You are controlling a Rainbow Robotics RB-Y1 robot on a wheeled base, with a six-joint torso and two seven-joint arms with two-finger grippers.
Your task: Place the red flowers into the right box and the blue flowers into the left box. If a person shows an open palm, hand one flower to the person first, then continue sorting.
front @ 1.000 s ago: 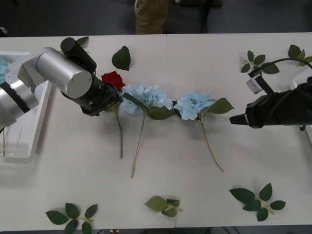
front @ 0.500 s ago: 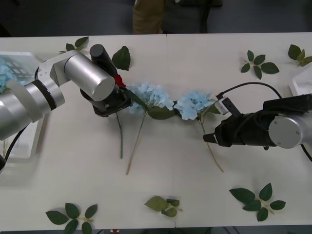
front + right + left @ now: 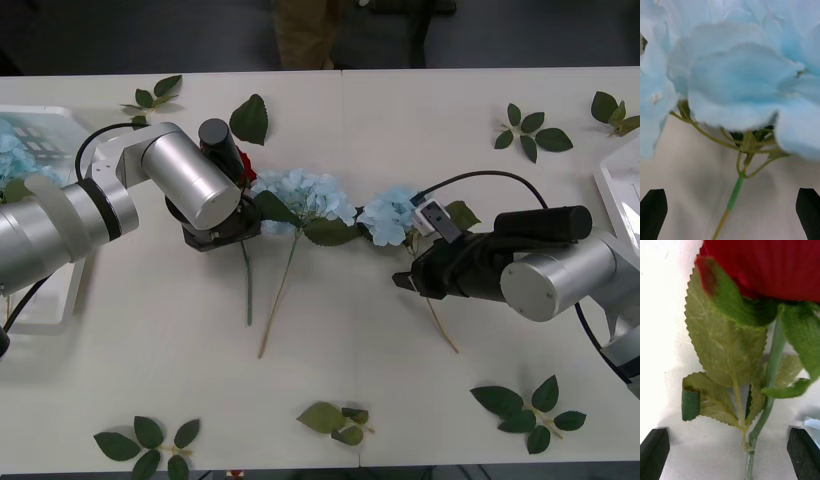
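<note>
A red flower [image 3: 246, 166] lies on the white table, its head mostly under my left arm. My left gripper [image 3: 730, 452] is open and hovers over the rose [image 3: 763, 266], with the stem [image 3: 769, 390] running between the black fingertips [image 3: 654, 450]. Two blue flowers [image 3: 305, 195] [image 3: 392, 214] lie in the middle of the table. Over the right one, my right gripper [image 3: 404, 280] [image 3: 730, 213] is open and straddles the green stem [image 3: 735, 189] just below the blue head [image 3: 741, 75]. The left box [image 3: 45, 300] holds a blue flower [image 3: 14, 150]. Only the rim of the right box [image 3: 618, 190] shows.
Loose green leaf sprigs lie around the table: at the back [image 3: 250, 120] [image 3: 530, 135], at the front [image 3: 338, 420] [image 3: 148, 445] and at the front right [image 3: 525, 405]. The flower stems [image 3: 275, 310] point toward the front edge.
My right arm has moved left across the table to the right blue flower's stem. My left arm has shifted over the rose, which now hides most of its head.
</note>
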